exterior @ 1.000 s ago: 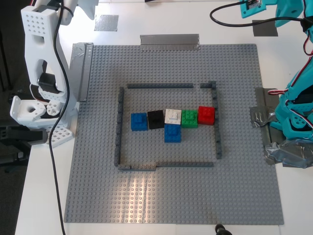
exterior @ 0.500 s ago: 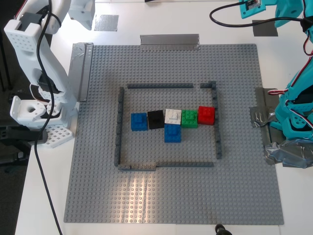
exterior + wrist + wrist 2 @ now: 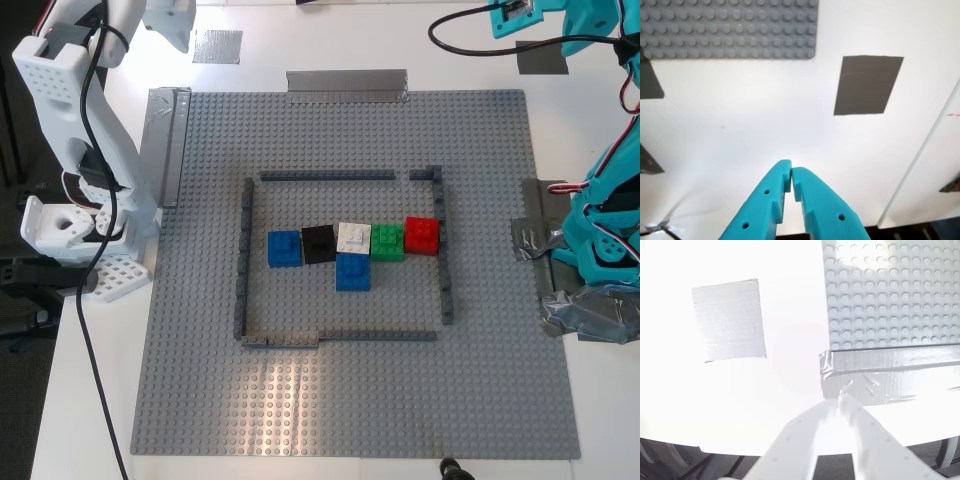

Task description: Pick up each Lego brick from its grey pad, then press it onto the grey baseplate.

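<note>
Two blue bricks [image 3: 284,248] [image 3: 352,271] sit inside the thin dark frame [image 3: 243,258] on the grey baseplate [image 3: 350,400] in the exterior view, one at the end of the row nearer that view's left, beside the black brick [image 3: 319,243], the other just below the white brick [image 3: 353,237]; the green brick [image 3: 387,241] and the red brick [image 3: 421,235] finish the row. Both look seated flat on the studs, so we judge the pressing done, with the arms drawn off to the counter [image 3: 100,400] so that they stand clear of the plate. One grey pad [image 3: 217,46] lies bare beyond the plate's far corner at the exterior view's left, the other [image 3: 541,60] at the far corner on that view's right. Against the picture half a second back, the white arm [image 3: 70,110] has barely shifted and the bricks have not moved. In the first wrist view, our first pincer [image 3: 791,176] is teal, its tips pressed together on nothing, hanging over bare counter near a dark pad [image 3: 868,84] that carries no brick. In the second wrist view, our second pincer [image 3: 839,407] is white and washed out by glare; its tips seem to meet with nothing between them, above the tape [image 3: 890,375] that holds the plate's edge, with the other pad [image 3: 729,320] empty close by.
</note>
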